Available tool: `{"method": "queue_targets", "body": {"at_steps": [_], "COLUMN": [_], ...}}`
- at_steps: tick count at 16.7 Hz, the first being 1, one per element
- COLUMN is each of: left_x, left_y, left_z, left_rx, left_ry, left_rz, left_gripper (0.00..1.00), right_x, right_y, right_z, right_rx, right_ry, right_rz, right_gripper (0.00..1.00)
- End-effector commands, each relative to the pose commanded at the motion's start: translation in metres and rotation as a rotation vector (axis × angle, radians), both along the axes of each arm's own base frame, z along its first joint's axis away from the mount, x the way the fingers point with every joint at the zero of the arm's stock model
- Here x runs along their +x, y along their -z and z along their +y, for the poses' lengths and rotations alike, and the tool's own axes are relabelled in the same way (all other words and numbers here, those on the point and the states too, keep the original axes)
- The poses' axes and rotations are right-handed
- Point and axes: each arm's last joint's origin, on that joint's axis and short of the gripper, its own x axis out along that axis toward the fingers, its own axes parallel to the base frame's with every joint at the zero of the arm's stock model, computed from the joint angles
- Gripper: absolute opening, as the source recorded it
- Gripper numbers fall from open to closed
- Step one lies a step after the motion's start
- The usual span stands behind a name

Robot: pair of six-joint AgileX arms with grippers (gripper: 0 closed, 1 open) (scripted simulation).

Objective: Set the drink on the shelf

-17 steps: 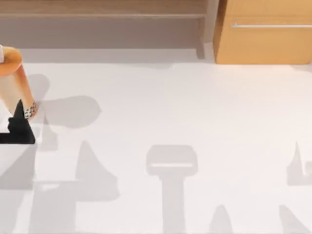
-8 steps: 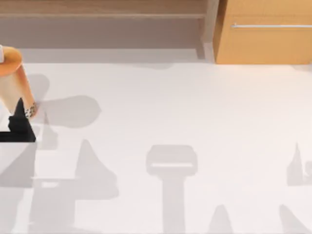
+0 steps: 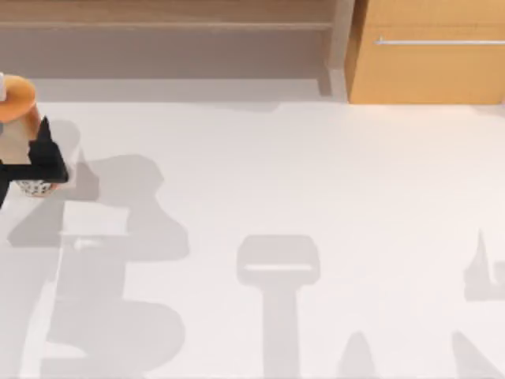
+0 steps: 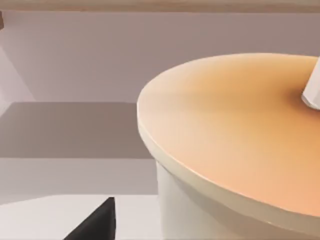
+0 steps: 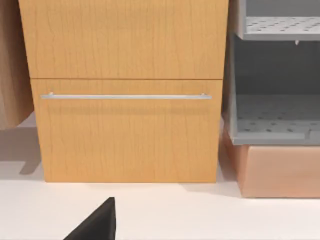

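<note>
Reaching for drink at table's far left edge: left gripper open at cup body, pearls showing below. Judged: grasp, carry and placing left. Shelf along back, well apart from drink, nothing on it. Cabinet at right. Right gripper: empty.

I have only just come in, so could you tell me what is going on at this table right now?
The left gripper is at the drink, a slim cup with an orange flat lid, at the table's far left edge. Its dark fingers cross the cup's lower body, just above the speckled pearls. The shelf, a long brown board with a grey post, runs along the back, with no drink on it yet. An orange-wood cabinet stands to its right; the right wrist view faces that cabinet.
</note>
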Motion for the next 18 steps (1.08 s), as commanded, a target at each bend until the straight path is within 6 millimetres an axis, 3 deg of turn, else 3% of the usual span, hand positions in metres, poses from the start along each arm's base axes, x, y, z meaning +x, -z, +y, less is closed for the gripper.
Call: {"method": "queue_targets", "body": {"at_steps": [2, 6, 18], "left_x": [0.0109, 0.0125, 0.0125], "left_y": [0.0016, 0.0019, 0.0019], "left_z": [-0.0009, -0.0010, -0.0010], "left_rx": [0.000, 0.000, 0.000], "left_ry": [0.000, 0.000, 0.000], "left_rz": [0.003, 0.004, 0.004], "left_gripper": [1.00, 1.00, 0.10], "right_x": [0.0000, 0.0000, 0.0000], "right_y": [0.0000, 0.0000, 0.0000], "right_z": [0.0000, 0.0000, 0.0000], "right_rx": [0.000, 0.000, 0.000], "right_ry": [0.000, 0.000, 0.000], "right_rz": [0.000, 0.000, 0.000], "right_gripper": [1.00, 1.00, 1.00]}}
